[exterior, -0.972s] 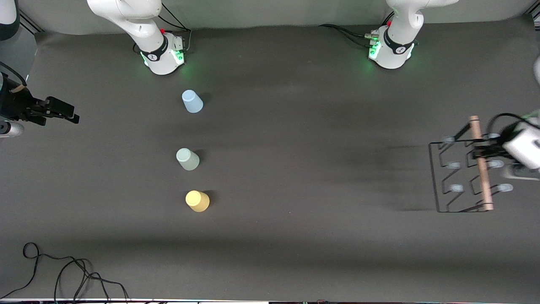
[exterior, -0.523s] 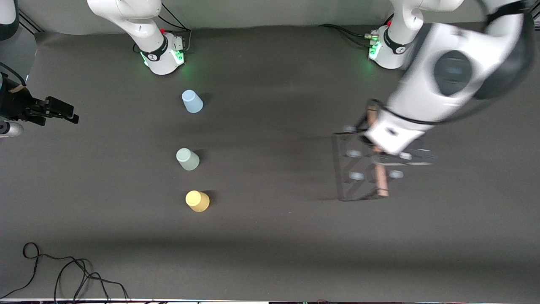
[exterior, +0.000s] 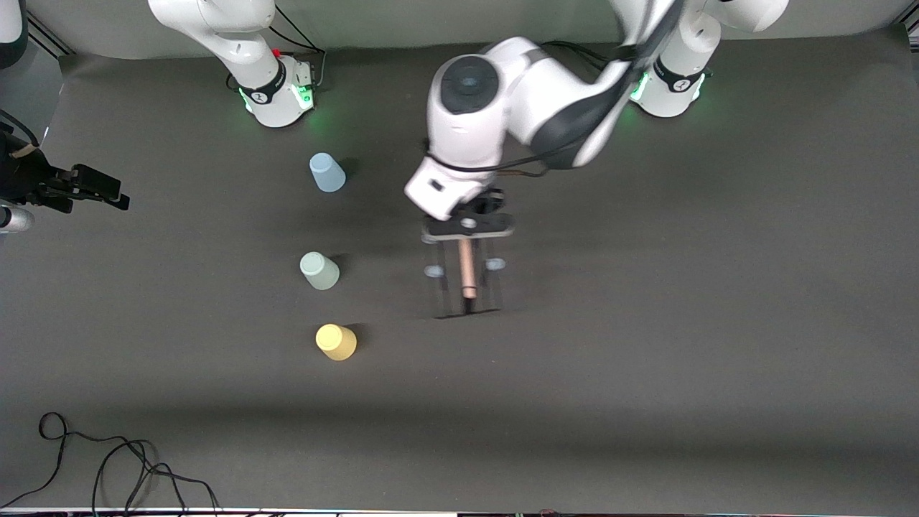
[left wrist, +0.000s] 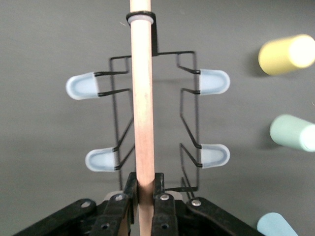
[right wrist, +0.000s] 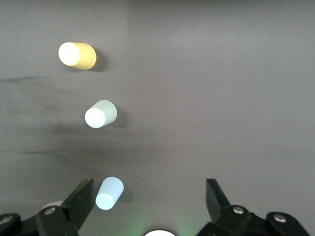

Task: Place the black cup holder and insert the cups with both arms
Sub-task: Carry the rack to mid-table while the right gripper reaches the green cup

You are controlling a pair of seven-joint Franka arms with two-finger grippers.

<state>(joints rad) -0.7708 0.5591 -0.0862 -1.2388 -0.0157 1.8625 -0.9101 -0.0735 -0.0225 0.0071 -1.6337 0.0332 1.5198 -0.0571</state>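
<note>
The left gripper (left wrist: 143, 204) clamped the light wooden rod (left wrist: 142, 103) of the thin black wire cup holder (exterior: 465, 276) over the table's middle. The pale blue (exterior: 327, 173), pale green (exterior: 319, 271) and yellow plastic cups (exterior: 336, 342) stood inverted, contents unseen. The right gripper (right wrist: 149, 201) waited, fingers spread wide. No writing was legible.

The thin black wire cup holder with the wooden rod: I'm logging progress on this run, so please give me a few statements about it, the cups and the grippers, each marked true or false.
1. The left gripper is shut on the light wooden rod of the thin black wire cup holder. True.
2. A cup already hangs on a peg. False: every peg in view is bare, and the three plastic cups stand on the dark table.
3. The yellow cup is nearest the front camera; the light blue cup is farthest. True.
4. The right gripper grips the pale green cup. False: it is open, holding nothing, above the cups.
</note>
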